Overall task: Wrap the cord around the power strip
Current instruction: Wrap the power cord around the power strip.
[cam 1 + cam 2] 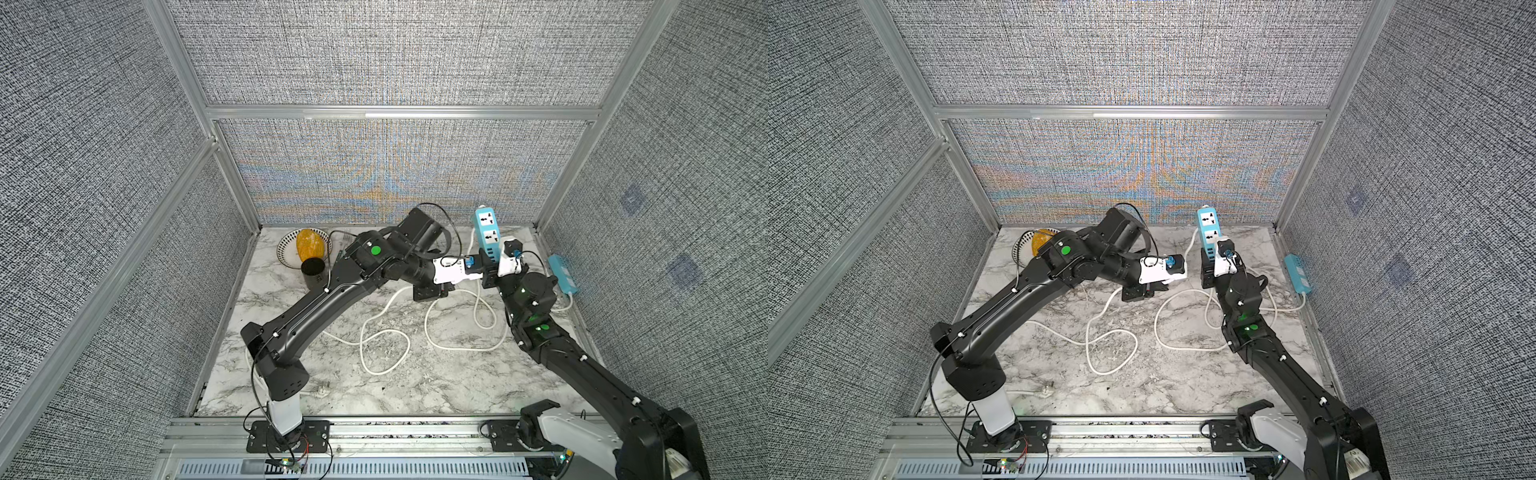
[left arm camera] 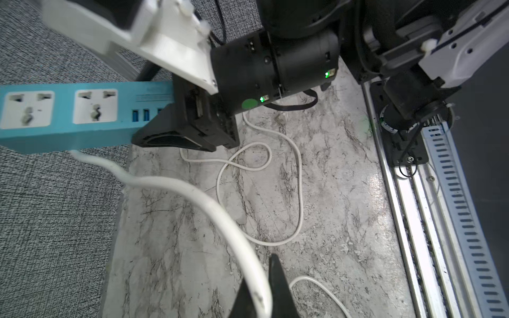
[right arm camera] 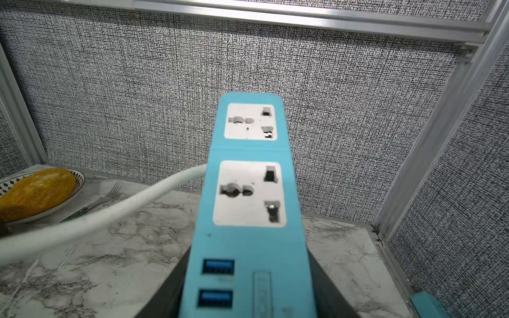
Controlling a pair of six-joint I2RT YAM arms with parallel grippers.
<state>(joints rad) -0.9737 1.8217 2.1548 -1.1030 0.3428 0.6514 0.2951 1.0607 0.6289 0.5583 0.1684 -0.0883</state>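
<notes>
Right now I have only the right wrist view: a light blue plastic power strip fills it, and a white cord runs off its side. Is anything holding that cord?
Observer: Yes. The left gripper is shut on the white cord, a short way from the light blue plastic power strip.
Reviewer: Is any cord wound round the strip yet?
Observer: None that shows; the slack lies in loose loops on the grey-veined marble tabletop.
Reviewer: Where is the plug?
Observer: A white plug lies on the tabletop beside the left arm's base.
</notes>
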